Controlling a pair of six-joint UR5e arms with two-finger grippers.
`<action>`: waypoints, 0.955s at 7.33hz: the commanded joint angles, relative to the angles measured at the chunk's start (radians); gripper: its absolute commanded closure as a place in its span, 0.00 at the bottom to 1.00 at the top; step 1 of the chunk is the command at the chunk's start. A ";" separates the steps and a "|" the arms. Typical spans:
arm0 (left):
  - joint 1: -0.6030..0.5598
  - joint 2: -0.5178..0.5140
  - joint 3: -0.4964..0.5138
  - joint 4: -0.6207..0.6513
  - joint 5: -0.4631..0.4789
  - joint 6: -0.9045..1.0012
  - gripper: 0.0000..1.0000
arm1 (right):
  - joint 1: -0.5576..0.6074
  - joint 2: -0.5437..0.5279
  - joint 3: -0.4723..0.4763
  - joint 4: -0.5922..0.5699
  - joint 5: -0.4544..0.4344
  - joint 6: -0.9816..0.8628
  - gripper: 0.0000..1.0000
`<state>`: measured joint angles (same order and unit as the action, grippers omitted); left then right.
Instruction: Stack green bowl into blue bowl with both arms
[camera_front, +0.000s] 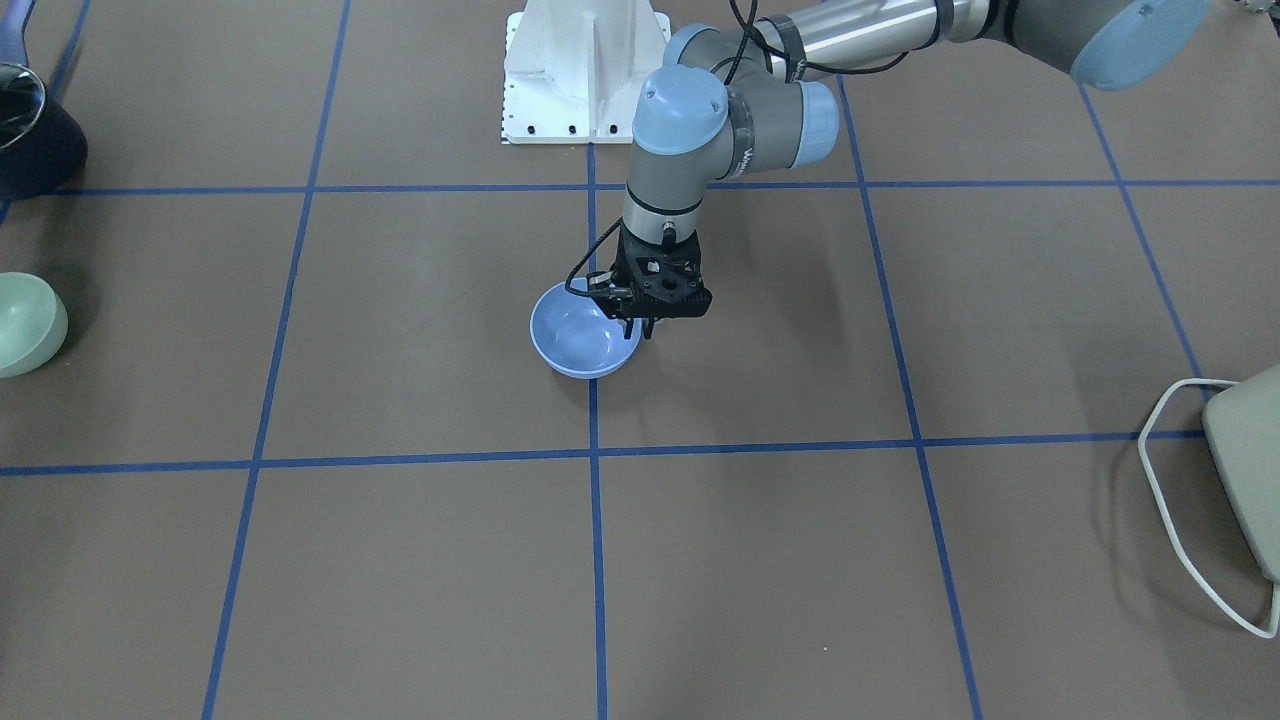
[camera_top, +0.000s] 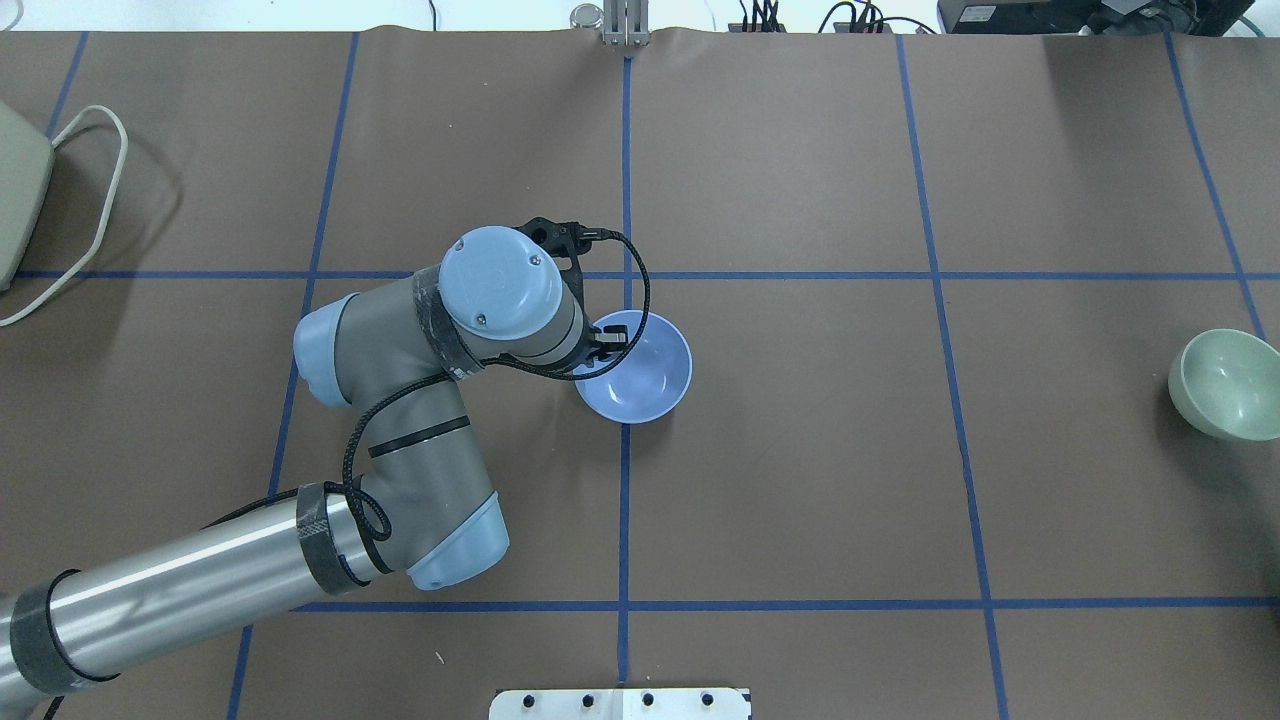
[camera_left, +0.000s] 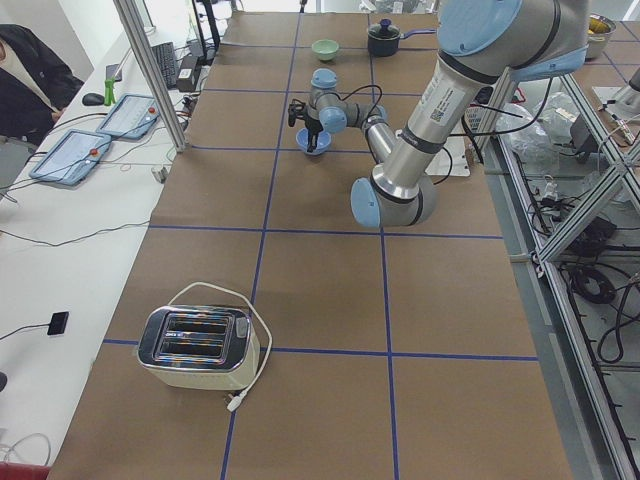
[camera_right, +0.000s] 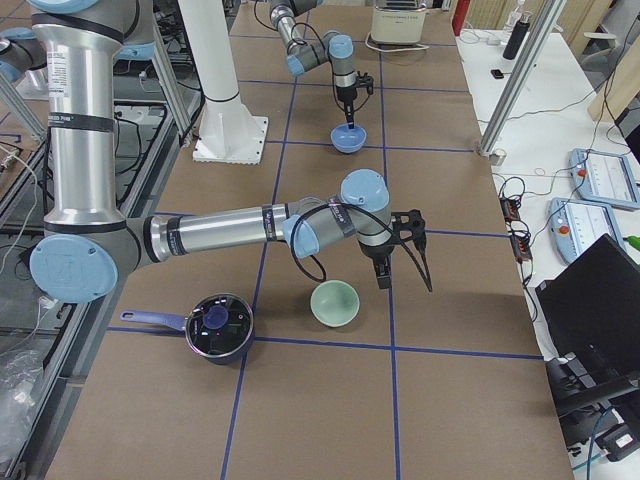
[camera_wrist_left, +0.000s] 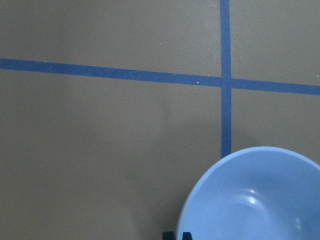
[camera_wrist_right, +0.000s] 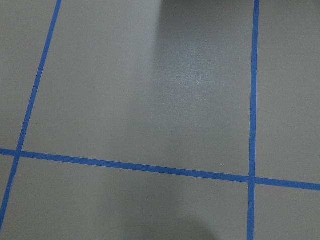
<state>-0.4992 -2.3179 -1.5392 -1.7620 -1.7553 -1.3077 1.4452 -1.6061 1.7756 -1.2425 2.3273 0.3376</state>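
Observation:
The blue bowl (camera_front: 578, 340) sits near the table's middle, on a blue tape line; it also shows in the overhead view (camera_top: 645, 375) and the left wrist view (camera_wrist_left: 255, 200). My left gripper (camera_front: 638, 328) points down and is shut on the bowl's rim on the robot's left side. The green bowl (camera_top: 1228, 385) stands alone far to the robot's right, and also shows at the edge of the front view (camera_front: 25, 325). My right gripper (camera_right: 384, 278) shows only in the exterior right view, high above the table beside the green bowl (camera_right: 335, 302). I cannot tell whether it is open or shut.
A dark lidded pot (camera_right: 217, 327) stands near the green bowl on the robot's side. A toaster (camera_left: 197, 347) with a white cord sits at the far left end. The white base pedestal (camera_front: 585, 70) is at the robot's edge.

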 joint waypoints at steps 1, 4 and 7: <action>-0.004 0.023 -0.101 0.007 0.007 0.002 0.02 | 0.001 -0.001 -0.001 0.000 0.000 0.000 0.00; -0.274 0.185 -0.356 0.154 -0.266 0.255 0.02 | 0.003 -0.043 -0.025 0.003 -0.005 -0.076 0.00; -0.529 0.476 -0.421 0.142 -0.389 0.747 0.02 | 0.003 -0.154 -0.033 0.087 -0.012 -0.089 0.00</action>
<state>-0.9147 -1.9612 -1.9368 -1.6162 -2.0822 -0.7768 1.4481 -1.7137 1.7490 -1.2017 2.3199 0.2519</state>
